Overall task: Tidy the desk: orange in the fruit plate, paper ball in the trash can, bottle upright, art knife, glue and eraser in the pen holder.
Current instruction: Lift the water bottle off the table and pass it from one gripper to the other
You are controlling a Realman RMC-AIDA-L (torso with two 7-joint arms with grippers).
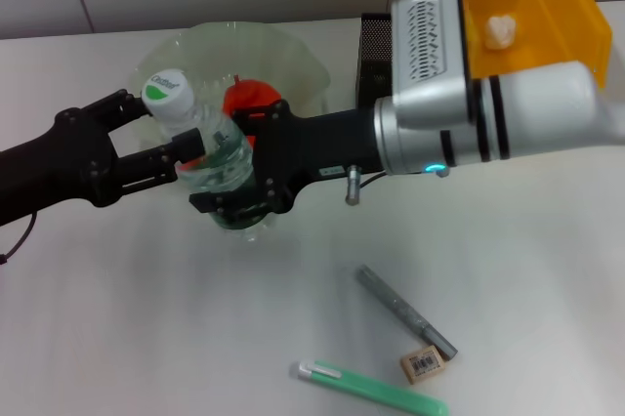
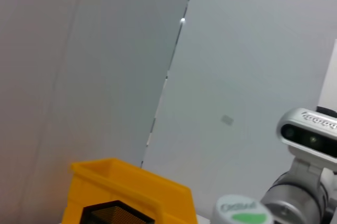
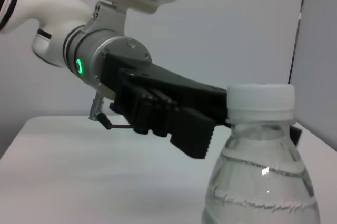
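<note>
The bottle (image 1: pixel 220 157) is held nearly upright, slightly tilted, in the air over the left-centre of the white table (image 1: pixel 508 270), just in front of the clear fruit plate (image 1: pixel 293 60), where the orange (image 1: pixel 249 99) lies partly hidden behind it. The right gripper (image 1: pixel 239 177) is clamped around the bottle's lower body from the right. The left gripper (image 1: pixel 161 133) reaches in from the left, its fingers set either side of the neck below the white-and-green cap (image 1: pixel 166 92); whether they press on it I cannot tell. Far right stands the black mesh pen holder (image 1: pixel 374 55) beside the yellow trash can (image 1: pixel 547 6), with a paper ball (image 1: pixel 500 31) inside. Near right lie the grey glue (image 1: pixel 405 311), the eraser (image 1: pixel 423 364) and the green art knife (image 1: pixel 371 387).
</note>
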